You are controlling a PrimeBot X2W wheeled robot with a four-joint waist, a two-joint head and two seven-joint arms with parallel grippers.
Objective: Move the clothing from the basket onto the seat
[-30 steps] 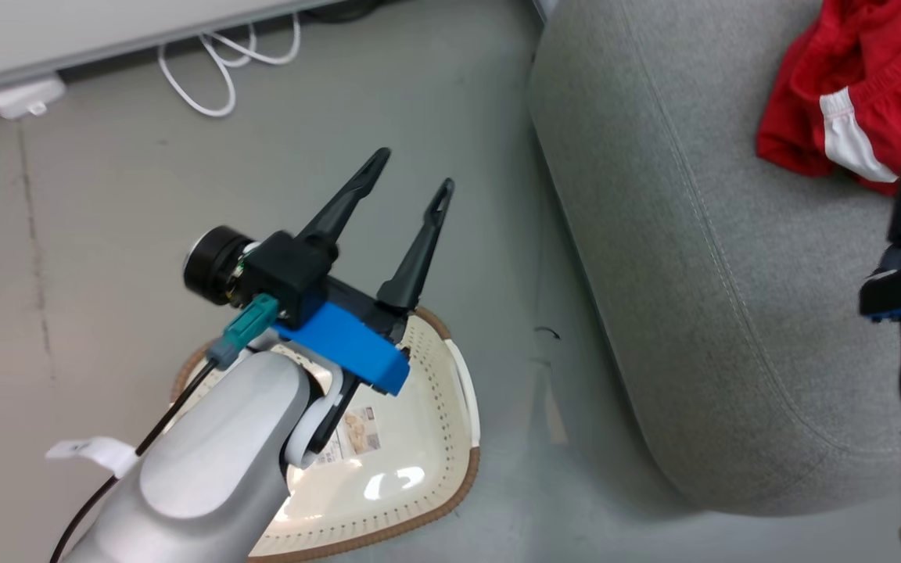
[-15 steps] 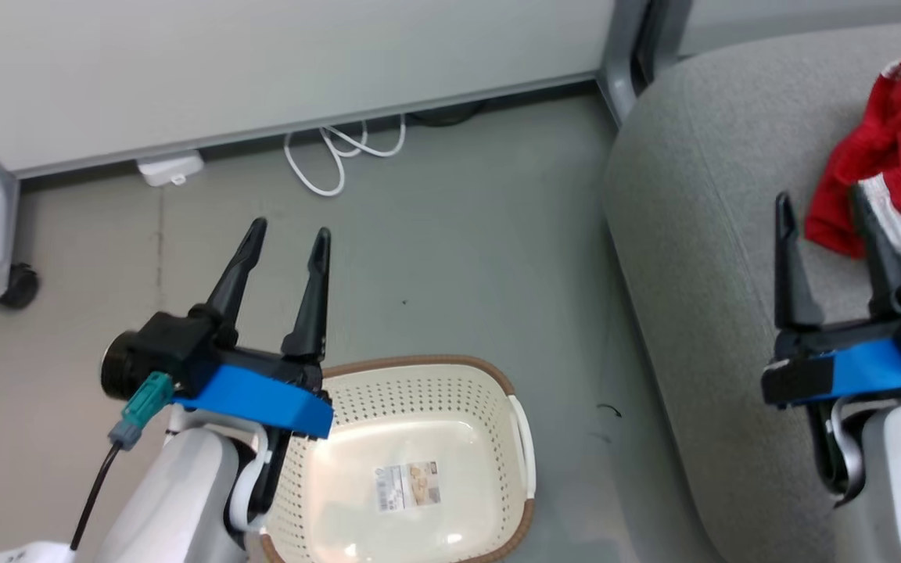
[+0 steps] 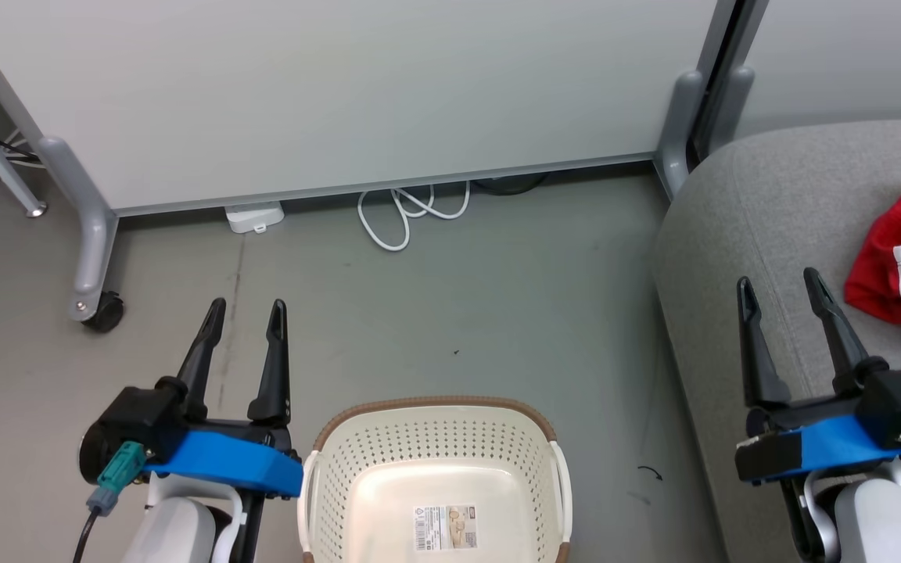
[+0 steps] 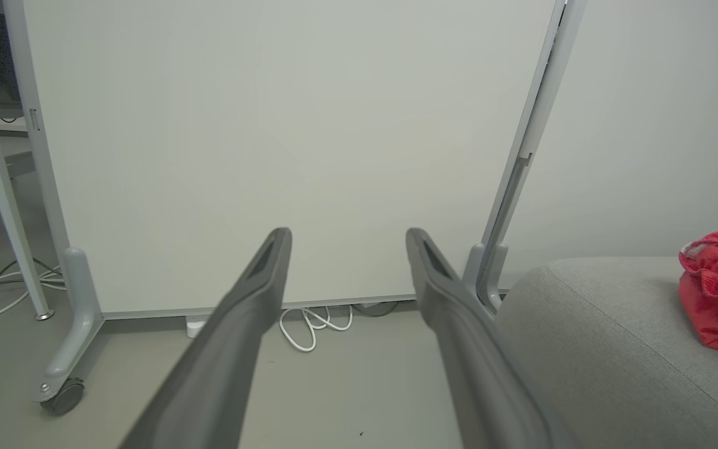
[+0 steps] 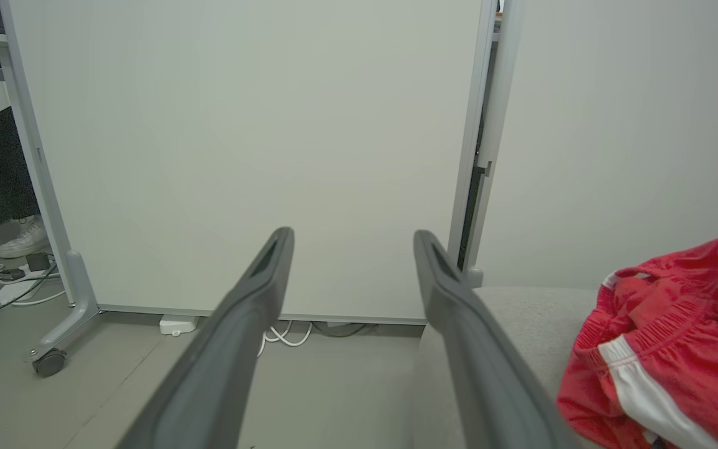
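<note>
Standing nearest, on the grey floor between the two arms, the cream perforated plastic laundry basket with the brown woven-look rim shows a bare bottom. Only its paper label sticker lies there, and no cloth. The frame cuts off its nearest edge, so that strip cannot be checked.

The left gripper hovers just left of the basket, jaws wide and holding nothing. The right gripper hovers over the near edge of the large grey woven-fabric sofa, jaws likewise wide and empty. Both wrist views confirm clear space between the jaws.

Farther right on the sofa cushion lies the soft red clothing with white trim, bunched in a heap. It is apart from the right gripper and touched by neither arm. The heap runs out of frame, so whether it is one garment or several cannot be told.

Beyond, a white cable lies on the floor at the foot of a pale partition panel.

Assessment: the transfer appears complete, or nearly so. The basket is empty as far as visible, and the clothing is on the seat. Outstanding: confirming that nothing lies in the basket's hidden near strip.
</note>
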